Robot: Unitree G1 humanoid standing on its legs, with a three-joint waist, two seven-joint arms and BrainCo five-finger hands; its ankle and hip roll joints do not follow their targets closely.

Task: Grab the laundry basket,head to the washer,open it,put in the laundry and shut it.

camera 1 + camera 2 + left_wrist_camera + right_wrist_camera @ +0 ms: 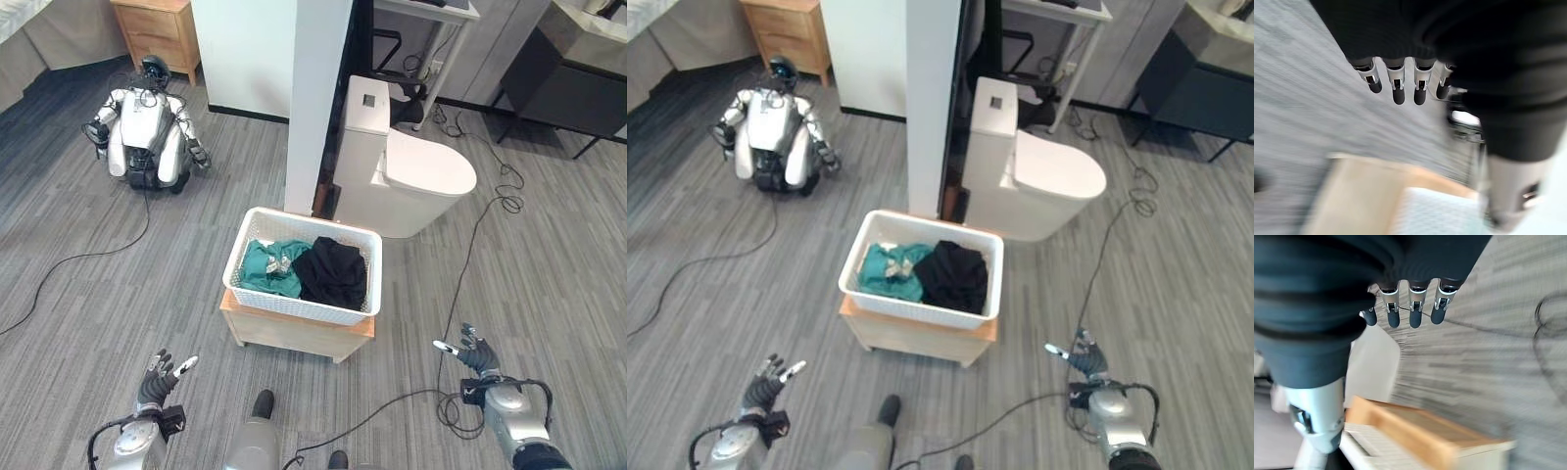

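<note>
A white laundry basket [257,220] sits on a low wooden stand [294,336] in the middle of the floor. Inside lie a teal garment [269,269] and a black garment [333,272]. My left hand [157,380] hangs low at the left, well short of the basket, fingers straight and spread, holding nothing. My right hand [475,354] is low at the right, also open and empty, apart from the basket. The left wrist view shows straight fingers [1396,88] above the stand [1356,191]; in the right wrist view the fingers [1413,313] point past the stand [1425,428].
A white toilet [411,176] stands behind the basket beside a white pillar [315,98]. Another humanoid robot [147,122] sits on the floor at the far left. A wooden nightstand [157,29] and a dark cabinet [578,83] line the back.
</note>
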